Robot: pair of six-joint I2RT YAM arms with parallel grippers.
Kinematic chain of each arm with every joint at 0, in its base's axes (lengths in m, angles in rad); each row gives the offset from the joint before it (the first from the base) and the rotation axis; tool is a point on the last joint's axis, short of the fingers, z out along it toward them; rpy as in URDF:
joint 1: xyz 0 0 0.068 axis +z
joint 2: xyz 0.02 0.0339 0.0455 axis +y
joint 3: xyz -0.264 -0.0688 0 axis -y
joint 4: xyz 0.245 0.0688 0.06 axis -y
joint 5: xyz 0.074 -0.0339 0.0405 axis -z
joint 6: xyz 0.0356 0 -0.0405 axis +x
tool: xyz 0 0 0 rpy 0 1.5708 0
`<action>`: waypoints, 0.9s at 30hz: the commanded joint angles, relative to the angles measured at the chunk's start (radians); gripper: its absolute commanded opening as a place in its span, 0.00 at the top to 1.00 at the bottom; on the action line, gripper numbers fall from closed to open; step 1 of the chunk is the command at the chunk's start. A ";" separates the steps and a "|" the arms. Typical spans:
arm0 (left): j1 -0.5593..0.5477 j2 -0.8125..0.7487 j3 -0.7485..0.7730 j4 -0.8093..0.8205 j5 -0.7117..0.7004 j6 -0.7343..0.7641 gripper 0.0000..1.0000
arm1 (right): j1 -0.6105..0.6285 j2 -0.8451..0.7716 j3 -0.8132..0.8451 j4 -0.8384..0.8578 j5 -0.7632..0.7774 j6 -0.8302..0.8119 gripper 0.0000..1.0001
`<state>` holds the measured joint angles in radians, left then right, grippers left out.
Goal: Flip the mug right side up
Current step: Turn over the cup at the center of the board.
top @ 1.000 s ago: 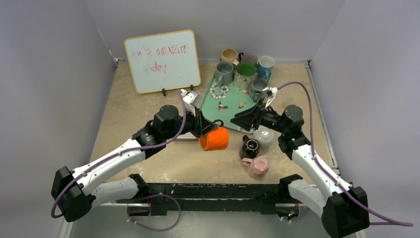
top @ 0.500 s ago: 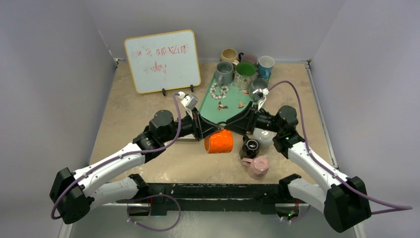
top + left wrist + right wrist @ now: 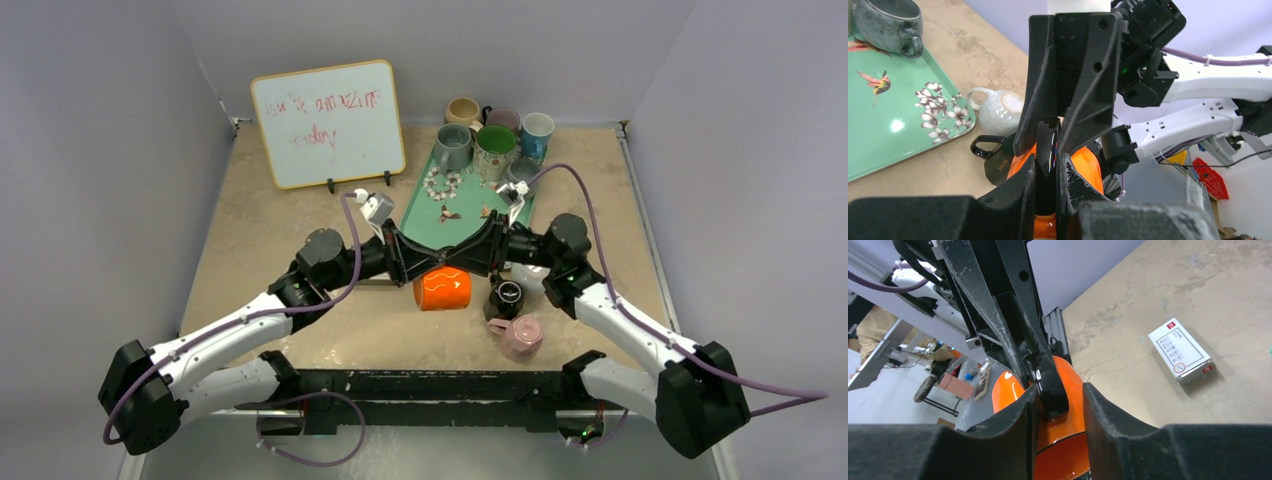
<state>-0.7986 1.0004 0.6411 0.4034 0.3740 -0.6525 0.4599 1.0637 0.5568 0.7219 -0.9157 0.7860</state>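
Orange mug (image 3: 443,289) is held sideways in the air above mid-table, just in front of the green tray (image 3: 468,212), btw the two arms. Left gripper (image 3: 1047,167) is clamped tight on its black handle (image 3: 1047,142), prob to steady it for a handoff. Right gripper (image 3: 1058,402) straddles the same handle, jaws apart w/ a gap, not pinching yet. The mug doesn't touch the table (image 3: 260,220).

Orange mug (image 3: 443,289) is held sideways above the middle of the table. Left gripper (image 3: 428,268) and right gripper (image 3: 465,264) are facing each other over it.
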 commanded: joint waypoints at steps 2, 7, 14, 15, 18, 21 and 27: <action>0.002 -0.022 0.015 0.162 0.020 -0.022 1.00 | 0.025 0.012 0.037 0.114 -0.038 0.024 0.78; 0.002 -0.050 0.014 0.075 -0.055 0.009 1.00 | 0.025 0.034 0.041 0.140 -0.026 0.005 1.00; 0.002 -0.139 0.065 -0.273 -0.226 0.117 0.49 | 0.026 0.033 0.160 -0.149 0.125 -0.245 1.00; 0.002 -0.151 0.076 -0.317 -0.239 0.140 0.46 | 0.025 0.034 0.198 -0.247 0.176 -0.317 1.00; 0.002 -0.187 0.108 -0.446 -0.277 0.210 0.34 | 0.025 0.062 0.307 -0.463 0.309 -0.481 1.00; 0.001 -0.201 0.163 -0.582 -0.310 0.285 0.23 | 0.025 0.116 0.410 -0.598 0.423 -0.604 1.00; -0.010 -0.204 0.297 -0.854 -0.400 0.372 0.11 | 0.026 0.321 0.660 -0.862 0.569 -0.985 1.00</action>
<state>-0.7998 0.8097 0.8391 -0.2424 0.0631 -0.3695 0.4862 1.2999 1.0748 0.0261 -0.4759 0.1287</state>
